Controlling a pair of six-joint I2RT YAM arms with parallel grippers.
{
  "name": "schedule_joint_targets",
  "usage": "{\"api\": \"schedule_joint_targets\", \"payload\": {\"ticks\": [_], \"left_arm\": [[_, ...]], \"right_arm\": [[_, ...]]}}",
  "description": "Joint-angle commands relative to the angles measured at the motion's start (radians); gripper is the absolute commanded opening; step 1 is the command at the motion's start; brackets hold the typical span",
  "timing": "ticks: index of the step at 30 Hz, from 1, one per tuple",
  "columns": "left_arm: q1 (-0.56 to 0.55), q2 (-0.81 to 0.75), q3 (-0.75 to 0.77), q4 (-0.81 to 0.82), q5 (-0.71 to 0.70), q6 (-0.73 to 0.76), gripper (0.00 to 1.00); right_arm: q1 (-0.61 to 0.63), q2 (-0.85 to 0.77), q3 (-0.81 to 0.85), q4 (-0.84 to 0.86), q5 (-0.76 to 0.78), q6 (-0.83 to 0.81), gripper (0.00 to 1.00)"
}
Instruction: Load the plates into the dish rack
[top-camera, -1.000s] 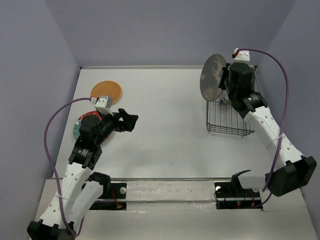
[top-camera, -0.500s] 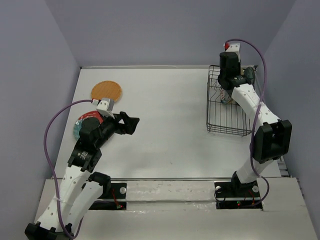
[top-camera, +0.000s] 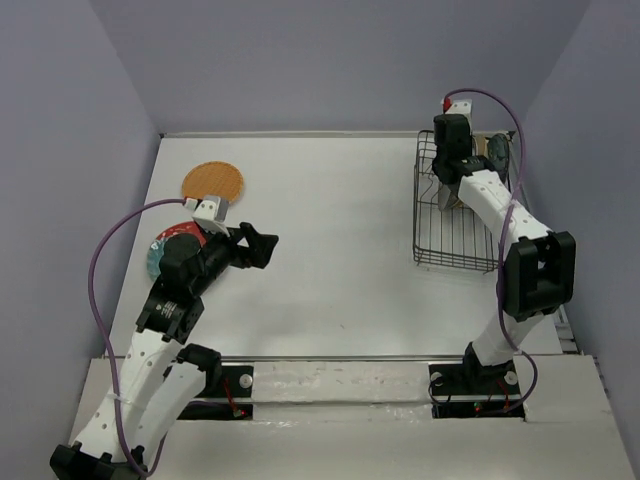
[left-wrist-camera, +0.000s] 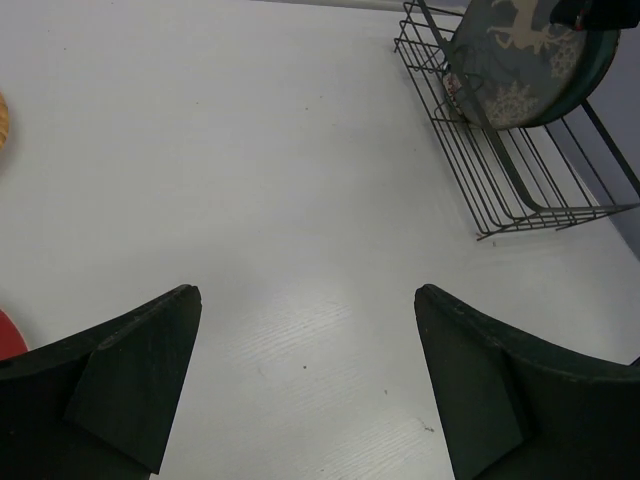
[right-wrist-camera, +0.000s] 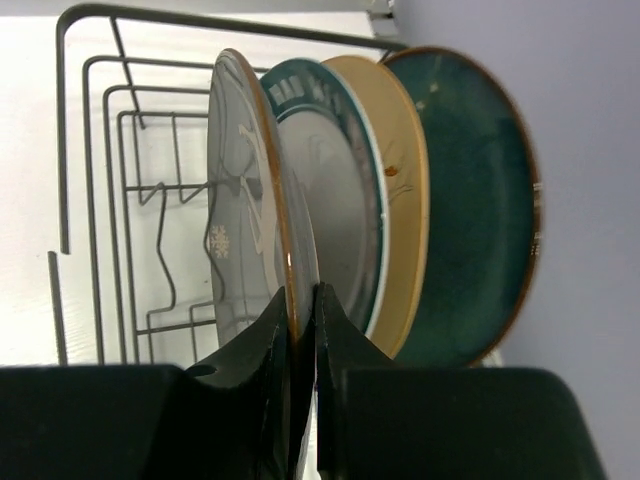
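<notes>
My right gripper (right-wrist-camera: 300, 300) clamped the grey-brown plate (right-wrist-camera: 240, 200), seemingly seated fourth in the dish rack (top-camera: 450, 240); the orange plate (top-camera: 212, 181) and the red-and-teal plate (top-camera: 158, 248) lay outside (my left gripper (left-wrist-camera: 305, 300) gaped, empty).

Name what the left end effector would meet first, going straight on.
Probably the back wall; the open left end effector points nearly level toward it. The dish rack lies right of that line.
</notes>
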Motion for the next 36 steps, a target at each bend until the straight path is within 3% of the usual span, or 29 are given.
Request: {"api": "schedule_joint_targets", "payload": {"ticks": [1, 3, 6, 7, 10, 13, 18, 23, 25, 32, 36], "left_arm": [[-0.005, -0.002, 0.003, 0.008, -0.025, 0.020, 0.99], [-0.005, -0.002, 0.003, 0.005, -0.037, 0.020, 0.99], [-0.005, -0.001, 0.003, 0.000, -0.057, 0.020, 0.99], [-0.005, 0.004, 0.005, -0.001, -0.062, 0.019, 0.99], [-0.003, 0.013, 0.006, -0.004, -0.079, 0.019, 0.99], [-0.002, 0.015, 0.009, -0.008, -0.108, 0.019, 0.99], [0.016, 0.002, 0.012, -0.009, -0.162, 0.014, 0.99], [0.046, -0.001, 0.017, -0.008, -0.222, 0.009, 0.99], [0.061, -0.008, 0.017, -0.009, -0.277, 0.003, 0.99], [0.089, -0.119, 0.014, -0.008, -0.448, -0.026, 0.99], [0.092, -0.186, 0.011, -0.003, -0.528, -0.027, 0.99]], "right_arm": [[-0.029, 0.020, -0.007, 0.119, -0.043, 0.085, 0.07], [-0.040, 0.025, -0.017, 0.119, -0.062, 0.117, 0.07], [-0.040, 0.003, -0.035, 0.118, -0.053, 0.149, 0.25], [-0.040, -0.021, -0.038, 0.118, -0.056, 0.155, 0.46], [-0.040, -0.072, -0.043, 0.107, -0.091, 0.189, 0.77], [-0.040, -0.150, -0.047, 0.075, -0.201, 0.255, 0.89], [-0.005, -0.262, -0.107, 0.090, -0.425, 0.356, 0.93], [0.228, -0.246, -0.195, 0.214, -0.586, 0.451, 0.90], [0.347, -0.166, -0.175, 0.259, -0.647, 0.488, 0.85], [0.559, 0.126, -0.091, 0.475, -0.757, 0.698, 0.61], [0.661, 0.296, 0.036, 0.518, -0.825, 0.789, 0.59]]}}
